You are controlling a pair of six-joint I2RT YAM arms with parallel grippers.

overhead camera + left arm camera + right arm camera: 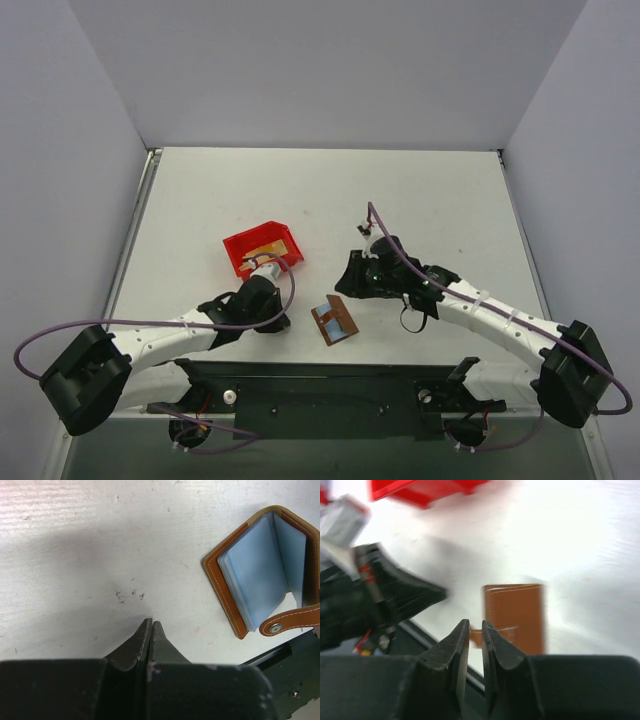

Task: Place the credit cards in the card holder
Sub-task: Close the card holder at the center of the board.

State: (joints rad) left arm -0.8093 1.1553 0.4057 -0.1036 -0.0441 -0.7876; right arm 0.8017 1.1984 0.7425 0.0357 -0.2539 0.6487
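Card holder (334,320) lies open on table (420,200) between both grippers. Left gripper (151,622) is fully closed, empty. Right gripper (476,623) is slightly parted, empty. Credit cards (266,247) lie in red bin (236,256).

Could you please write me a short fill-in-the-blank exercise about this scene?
The card holder lies ___ on the table, its light blue pockets showing.
The bin with a gold credit card inside is coloured ___.
The left gripper is ___ and holds nothing.
Missing words: open; red; shut.
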